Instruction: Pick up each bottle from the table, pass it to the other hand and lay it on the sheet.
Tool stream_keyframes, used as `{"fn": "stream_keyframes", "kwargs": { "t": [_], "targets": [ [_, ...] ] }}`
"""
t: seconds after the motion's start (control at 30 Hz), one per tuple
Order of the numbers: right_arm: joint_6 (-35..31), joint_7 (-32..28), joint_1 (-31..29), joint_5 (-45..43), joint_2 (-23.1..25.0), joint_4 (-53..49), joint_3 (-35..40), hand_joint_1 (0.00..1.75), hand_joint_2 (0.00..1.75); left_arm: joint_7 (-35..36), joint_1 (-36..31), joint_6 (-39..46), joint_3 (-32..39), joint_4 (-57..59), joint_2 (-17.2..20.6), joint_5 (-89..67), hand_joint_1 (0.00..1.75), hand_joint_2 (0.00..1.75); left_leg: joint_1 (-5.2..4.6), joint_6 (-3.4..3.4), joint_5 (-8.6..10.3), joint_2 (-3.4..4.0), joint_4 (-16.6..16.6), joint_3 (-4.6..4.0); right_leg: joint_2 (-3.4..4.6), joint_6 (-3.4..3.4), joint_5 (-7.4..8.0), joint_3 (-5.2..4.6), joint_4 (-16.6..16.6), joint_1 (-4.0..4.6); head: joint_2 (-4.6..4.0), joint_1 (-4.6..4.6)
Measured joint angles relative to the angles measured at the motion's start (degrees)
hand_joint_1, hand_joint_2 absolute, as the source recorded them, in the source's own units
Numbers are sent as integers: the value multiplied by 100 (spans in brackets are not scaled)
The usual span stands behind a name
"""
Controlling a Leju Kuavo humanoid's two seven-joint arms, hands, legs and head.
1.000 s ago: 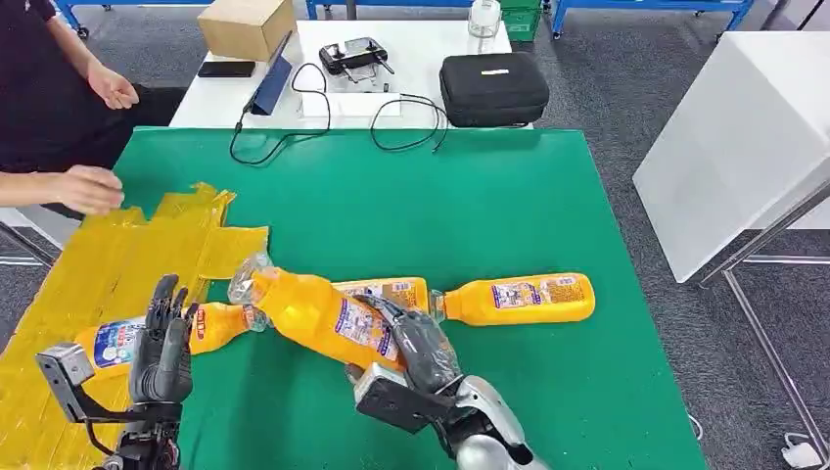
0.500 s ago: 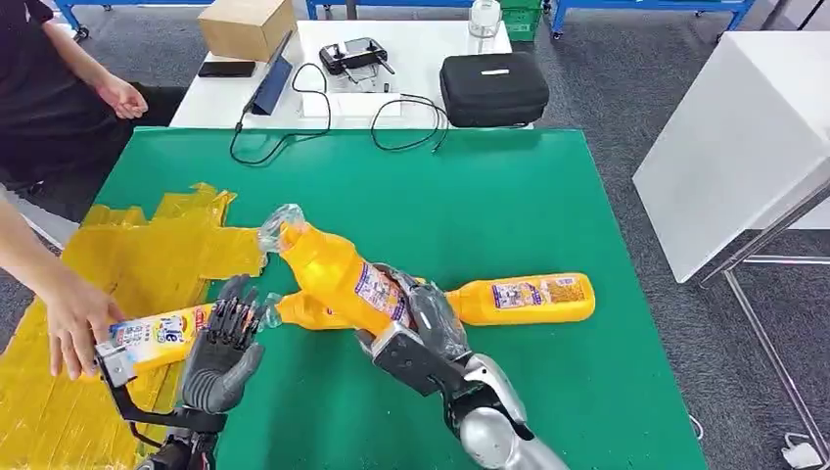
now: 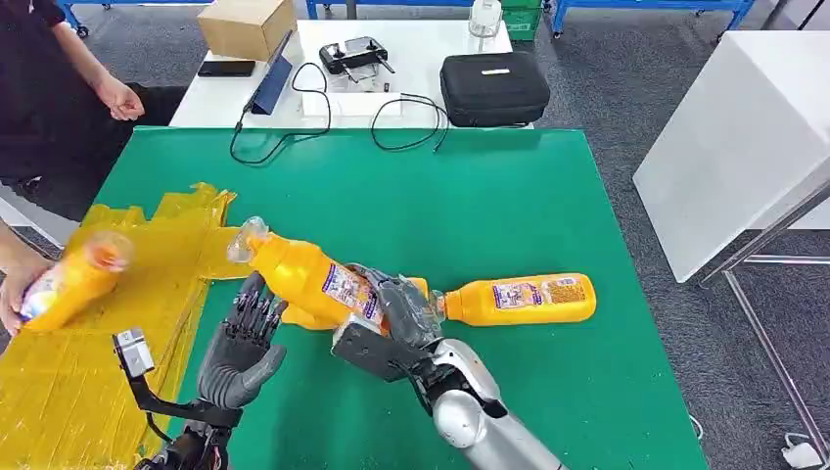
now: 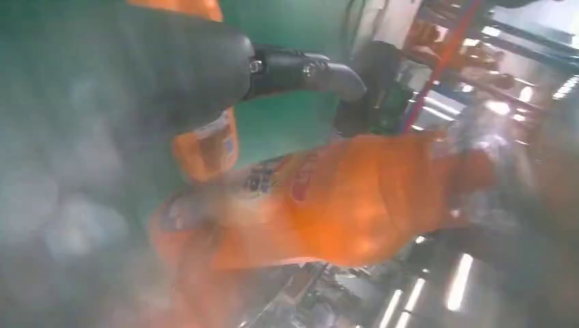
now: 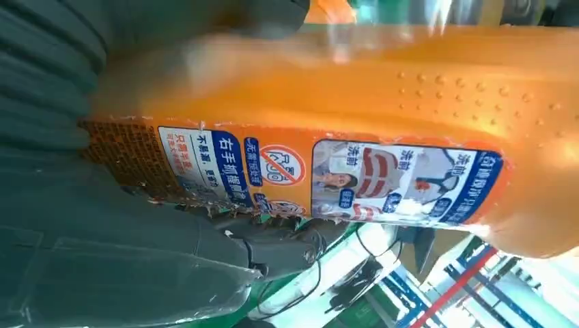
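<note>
Four orange bottles show from the head camera. One orange bottle (image 3: 313, 282) is held off the green worktop (image 3: 470, 196) by the right hand (image 3: 396, 313), whose fingers (image 3: 416, 311) wrap its labelled lower half; its clear cap end points up and to the far left, toward the yellow sheet (image 3: 108, 294). In the right wrist view the same bottle's label (image 5: 328, 178) sits close against the hand, with dark fingers closed under it. The left hand (image 3: 243, 343) stands just left of that bottle with its palm turned toward it and its fingers apart, grasping nothing; its fingertips reach up near the bottle's underside, but whether they touch cannot be told. The left wrist view is blurred, showing the orange bottle just beyond the thumb (image 4: 300, 68). A second bottle (image 3: 519, 299) lies on its side on the worktop, right of the right hand, cap toward the hand. A third bottle (image 3: 406, 289) lies partly hidden behind the held one. At the left edge a person's hand (image 3: 18, 289) holds a blurred bottle (image 3: 69, 279) over the sheet. Beyond the green worktop, a white table (image 3: 411, 69) carries a black case (image 3: 493, 88), a cardboard box (image 3: 245, 27) and cables (image 3: 294, 108).
</note>
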Motion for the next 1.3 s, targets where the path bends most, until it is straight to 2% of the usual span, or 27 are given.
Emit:
{"fn": "stream_keyframes", "kwargs": {
  "t": [0.33, 0.7, 1.03, 1.07, 1.1, 1.3],
  "targets": [
    [127, 325, -327, 808, 229, 498, 681, 175, 175, 66, -94, 68, 35, 35, 24, 212, 0, 175, 4, -2, 1, 1, 0, -1, 0, 0, 0, -3, 0, 2, 0, -2],
    [179, 437, -490, 1139, 398, 724, 1187, 175, 175, 87, -126, 232, 186, 35, 70, 245, 0, 175, 3, -3, 2, 0, 0, -4, 0, -1, 0, -4, 1, 6, 0, 0],
    [424, 533, -689, 890, 553, 732, 1607, 175, 175, 26, -110, 275, 555, -20, 105, 376, 0, 175, 6, -3, 2, 0, -1, -4, -1, -1, 0, -5, 2, 8, 0, 0],
    [424, 535, -708, 859, 555, 741, 1639, 175, 175, 24, -101, 267, 581, -24, 105, 380, 17, 175, 6, -3, 2, 0, -1, -4, -1, -1, 0, -5, 2, 8, 0, 0],
    [424, 540, -720, 844, 555, 746, 1655, 175, 175, 24, -91, 260, 597, -33, 105, 380, 175, 175, 6, -3, 2, 0, -1, -4, -1, -1, 0, -5, 2, 8, 0, 2],
    [450, 560, -769, 730, 579, 761, 1718, 175, 175, -11, -68, 216, 671, -63, 103, 400, 175, 175, 5, -3, 2, -1, -1, -4, -1, -1, 0, -4, 1, 7, 0, 0]
  ]
}}
